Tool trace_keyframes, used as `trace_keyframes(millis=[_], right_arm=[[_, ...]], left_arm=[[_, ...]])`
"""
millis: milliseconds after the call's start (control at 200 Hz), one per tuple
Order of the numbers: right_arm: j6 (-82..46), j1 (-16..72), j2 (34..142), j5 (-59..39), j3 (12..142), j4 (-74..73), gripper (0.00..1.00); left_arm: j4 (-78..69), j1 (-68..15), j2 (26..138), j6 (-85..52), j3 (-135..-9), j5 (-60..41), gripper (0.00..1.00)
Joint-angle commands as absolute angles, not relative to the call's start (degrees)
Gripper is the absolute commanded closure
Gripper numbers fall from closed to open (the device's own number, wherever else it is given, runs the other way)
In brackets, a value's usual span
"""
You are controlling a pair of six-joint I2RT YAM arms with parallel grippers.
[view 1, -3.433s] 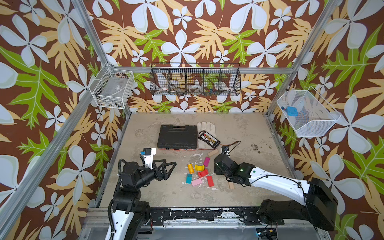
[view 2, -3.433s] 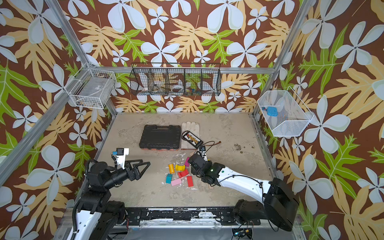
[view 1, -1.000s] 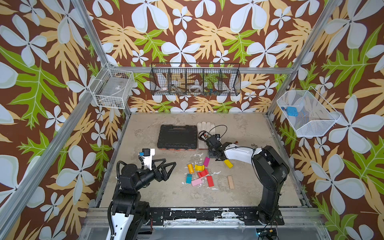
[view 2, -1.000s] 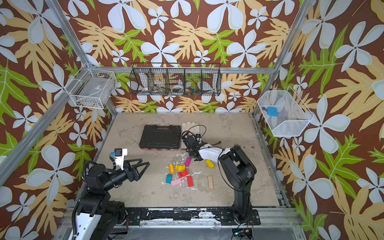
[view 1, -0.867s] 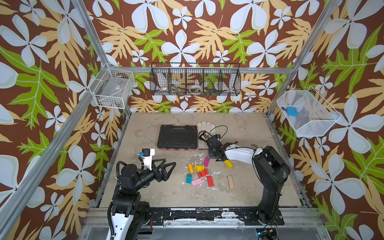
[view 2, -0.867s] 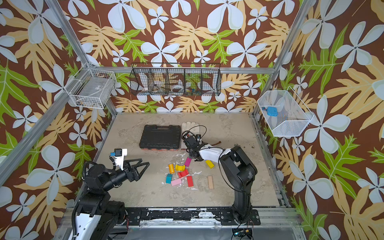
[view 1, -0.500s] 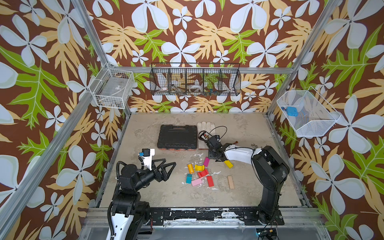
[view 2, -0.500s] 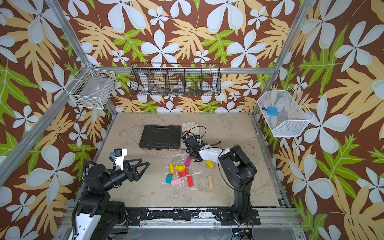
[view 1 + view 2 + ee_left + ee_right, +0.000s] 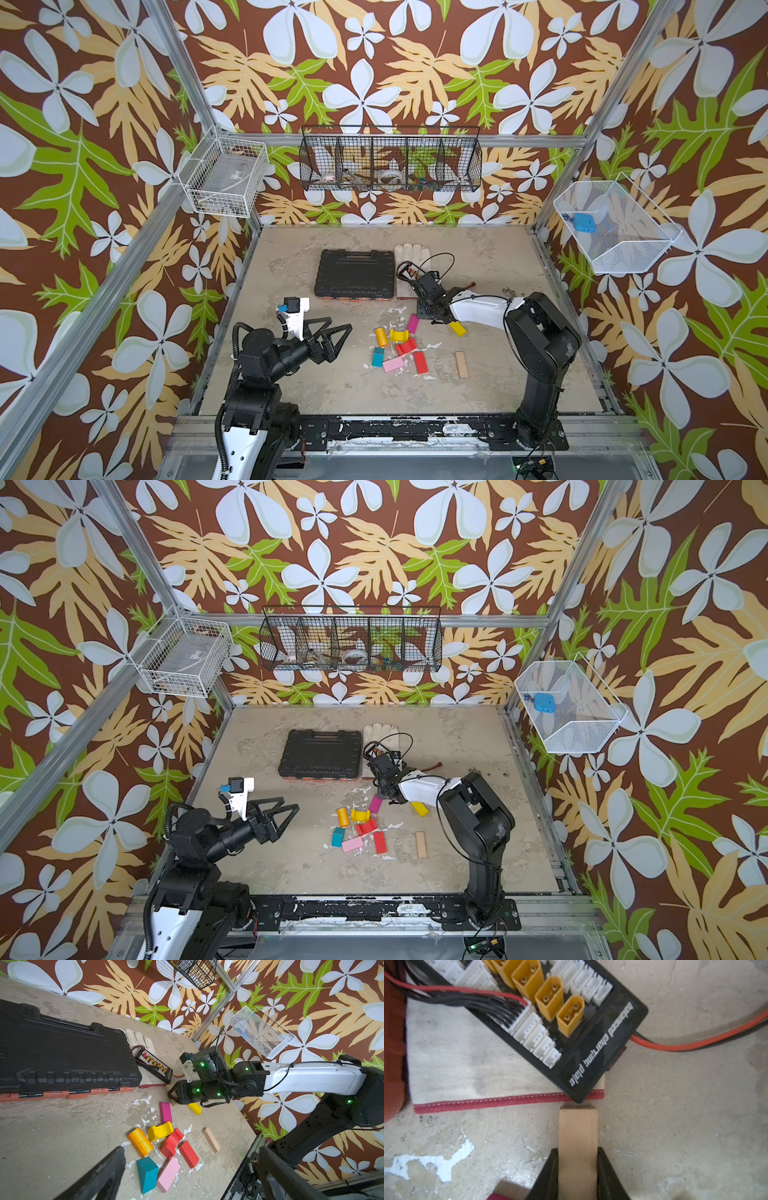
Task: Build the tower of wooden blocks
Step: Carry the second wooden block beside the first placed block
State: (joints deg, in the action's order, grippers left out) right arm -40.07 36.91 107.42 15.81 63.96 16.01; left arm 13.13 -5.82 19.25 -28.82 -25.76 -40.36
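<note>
Where the right gripper (image 9: 577, 1154) clamps both sides of a plain tan wooden bar (image 9: 578, 1126), the bar's free end lies just beside the corner of a black board (image 9: 591, 1053) lettered "balanced charging plate", which rests on a white red-hemmed glove (image 9: 456, 1053). Painted wood blocks (image 9: 397, 349) lie loose and flat mid-tabletop, the orange block (image 9: 140, 1142) reading "Supermarket". Left gripper (image 9: 340, 325): spread wide, empty, over the tabletop's left half.

Left arm (image 9: 266, 357), right arm (image 9: 311, 1078): black joints, white shells, black cables. Green LEDs on right. Left end effector (image 9: 341, 323): black triangular frames, white camera mount (image 9: 297, 316).
</note>
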Motion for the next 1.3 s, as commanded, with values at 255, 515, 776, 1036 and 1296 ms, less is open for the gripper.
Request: trace_keyframes(millis=[255,515,776,1036,1296], right_arm=[[-38.4,38.7,89.9,15.8,51.9,17.0,0.78],[-40.5,44.5,76.5,17.9,40.4,18.7,0.78],[-43.3,45.1,67.8,14.2,31.4,16.2,0.78],[-43.5,45.0,68.2,13.8,30.4,16.4,0.78],[-44.8,46.6,70.5,13.9,30.5,16.2,0.80]], left_arm=[[12.0,-5.9,19.6,-29.5,-25.8,-40.3,0.00],[11.2,-6.7,20.9,-30.1,-25.2,-42.4,0.00],[10.3,-11.1,24.9,-30.6,-24.8,-43.6,0.00],[10.0,-11.2,24.1,-30.8,-24.6,-43.3,0.00],[10.2,-11.2,23.4,-30.7,-24.6,-42.7,0.00]])
